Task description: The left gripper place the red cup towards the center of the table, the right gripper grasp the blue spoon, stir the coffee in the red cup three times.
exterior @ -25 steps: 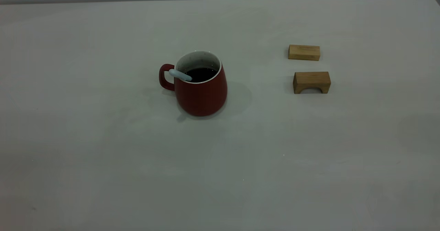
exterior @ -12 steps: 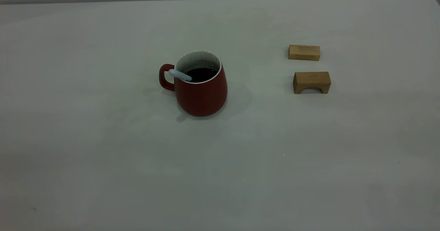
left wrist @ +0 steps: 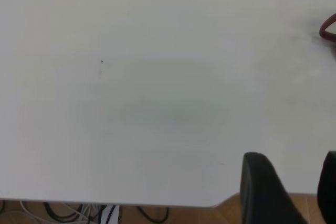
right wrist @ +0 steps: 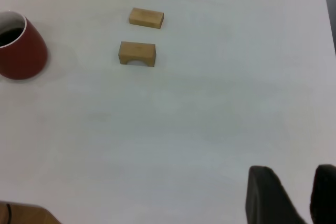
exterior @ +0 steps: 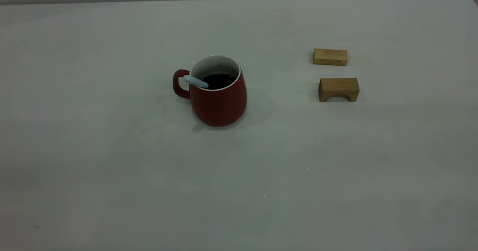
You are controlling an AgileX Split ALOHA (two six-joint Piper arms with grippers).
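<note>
The red cup (exterior: 219, 94) stands upright on the table (exterior: 112, 161), a little left of the middle in the exterior view, with its loop handle turned to the left. Inside it lies the coffee (exterior: 218, 80), a dark pool well below the white rim. The blue spoon (exterior: 195, 81) rests in the cup, its pale handle leaning out over the rim on the handle side, while its bowl is sunk in the liquid and cannot be seen. To the right of the cup, well apart from it, sit two wooden blocks: the plain block (exterior: 330, 56) farther back and the arched block (exterior: 338, 89) nearer, the two close together but not touching. Neither arm reaches into the exterior view. The left gripper (left wrist: 296, 190) shows only in its own wrist view, above the bare table by its near edge, far from the cup, of which just a red sliver (left wrist: 328, 27) peeks in; its two dark fingers stand apart with nothing between them. The right gripper (right wrist: 294, 195) is likewise seen only from its wrist, over empty tabletop well away from the blocks (right wrist: 137, 53) and the cup (right wrist: 20, 45); its fingers seem spread too, gripping nothing, though only their tips are in view.
</note>
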